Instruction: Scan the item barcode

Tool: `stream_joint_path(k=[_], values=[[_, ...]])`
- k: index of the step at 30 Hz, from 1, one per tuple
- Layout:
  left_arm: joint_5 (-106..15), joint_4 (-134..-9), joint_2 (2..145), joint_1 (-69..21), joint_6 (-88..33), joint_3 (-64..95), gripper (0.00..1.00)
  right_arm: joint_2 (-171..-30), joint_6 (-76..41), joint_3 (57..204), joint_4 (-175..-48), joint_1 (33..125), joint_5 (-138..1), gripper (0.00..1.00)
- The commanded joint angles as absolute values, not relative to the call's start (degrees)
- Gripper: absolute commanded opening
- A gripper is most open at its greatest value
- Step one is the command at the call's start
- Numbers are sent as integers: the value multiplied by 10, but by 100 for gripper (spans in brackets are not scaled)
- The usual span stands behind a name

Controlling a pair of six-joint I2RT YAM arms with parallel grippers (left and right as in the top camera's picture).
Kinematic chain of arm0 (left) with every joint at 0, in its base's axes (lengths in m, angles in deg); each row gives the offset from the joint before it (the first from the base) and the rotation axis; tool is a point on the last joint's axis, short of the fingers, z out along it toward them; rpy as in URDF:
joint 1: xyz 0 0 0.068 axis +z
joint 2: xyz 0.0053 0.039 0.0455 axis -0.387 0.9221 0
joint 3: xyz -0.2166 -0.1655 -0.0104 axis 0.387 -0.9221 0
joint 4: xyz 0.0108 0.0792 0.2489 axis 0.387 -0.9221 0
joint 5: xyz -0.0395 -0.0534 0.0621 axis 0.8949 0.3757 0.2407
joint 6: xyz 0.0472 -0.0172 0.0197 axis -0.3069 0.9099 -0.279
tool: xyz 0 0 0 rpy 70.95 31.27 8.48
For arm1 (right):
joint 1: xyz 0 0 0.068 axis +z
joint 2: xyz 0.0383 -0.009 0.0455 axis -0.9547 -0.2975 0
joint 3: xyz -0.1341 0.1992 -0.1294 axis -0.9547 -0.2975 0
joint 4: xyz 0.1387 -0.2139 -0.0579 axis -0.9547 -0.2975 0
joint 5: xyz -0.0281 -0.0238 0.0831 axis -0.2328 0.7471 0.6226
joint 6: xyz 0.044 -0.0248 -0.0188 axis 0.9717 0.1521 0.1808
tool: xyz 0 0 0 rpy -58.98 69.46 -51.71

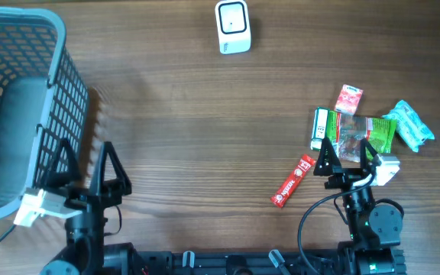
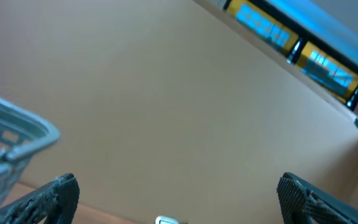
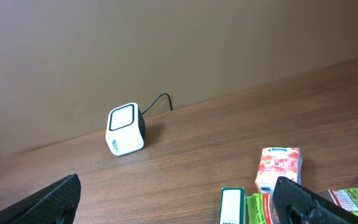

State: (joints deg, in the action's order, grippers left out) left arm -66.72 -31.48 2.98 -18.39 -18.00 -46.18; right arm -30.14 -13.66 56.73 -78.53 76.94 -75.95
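Wood-grain table (image 1: 205, 114), tan wall (image 3: 166, 37) behind scanner (image 3: 125, 129); left claw (image 1: 85, 154), right claw (image 1: 346, 150) spread, empty.

This looks like a shop checkout mock-up. A wooden counter (image 1: 205, 130) carries a white barcode scanner (image 1: 233, 27), a grey shopping basket (image 1: 61, 92) and a cluster of small packaged goods (image 1: 355, 134). A plain brown wall (image 3: 166, 43) stands behind.

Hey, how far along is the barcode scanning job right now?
Nothing looks done yet. In hand: nothing; both hands are open and empty, the right hand over the pile of packets, the left hand beside the basket. To do: pick up an item and show its barcode to the scanner.
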Motion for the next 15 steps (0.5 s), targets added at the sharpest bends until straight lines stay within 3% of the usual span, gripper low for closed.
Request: stream_joint_path(k=[1, 13, 15], values=[[-641, -309, 25, -180, -178, -513, 100, -300, -133, 567, -783, 769, -751, 100], [-642, -314, 25, -180, -183, -633, 100, -300, -133, 567, -783, 769, -751, 100], [-645, -378, 25, -180, -195, -644, 100, -300, -133, 567, -783, 769, -751, 100]])
